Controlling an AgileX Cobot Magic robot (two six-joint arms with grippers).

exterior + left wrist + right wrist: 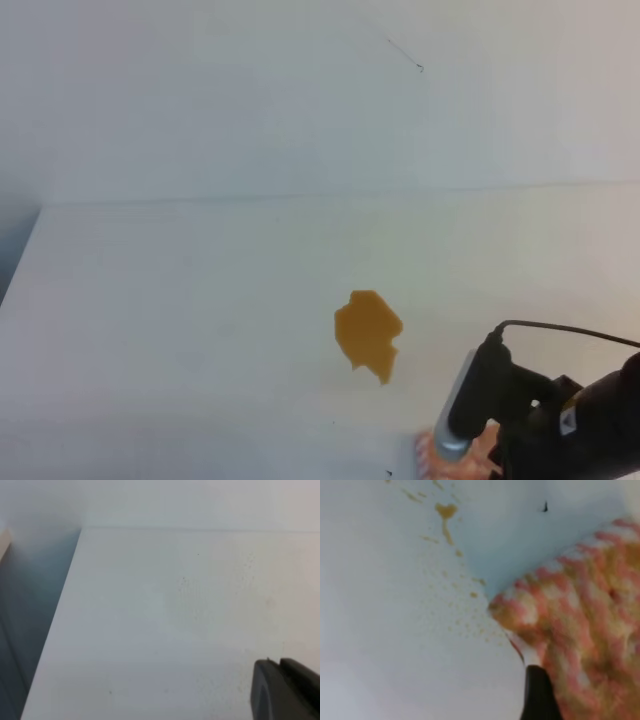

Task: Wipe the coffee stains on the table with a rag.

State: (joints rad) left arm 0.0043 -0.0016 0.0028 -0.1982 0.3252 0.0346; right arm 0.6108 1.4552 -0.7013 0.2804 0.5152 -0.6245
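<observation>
The coffee stain (368,332) is an amber-brown lobed blotch on the white table (180,330), near the middle. My right gripper (468,452) is at the bottom edge, just right of and nearer than the stain, shut on the orange-pink and white rag (452,462). In the right wrist view the rag (580,615) fills the right side, with my dark fingertip (536,690) at its edge and fine coffee splatter (445,512) on the table beside it. My left gripper (279,667) shows only as two dark fingers lying together, over bare table.
The table's left edge (60,610) drops to a dark gap in the left wrist view. A white wall (300,90) rises behind the table's far edge. The right arm's black cable (570,330) arcs above the table.
</observation>
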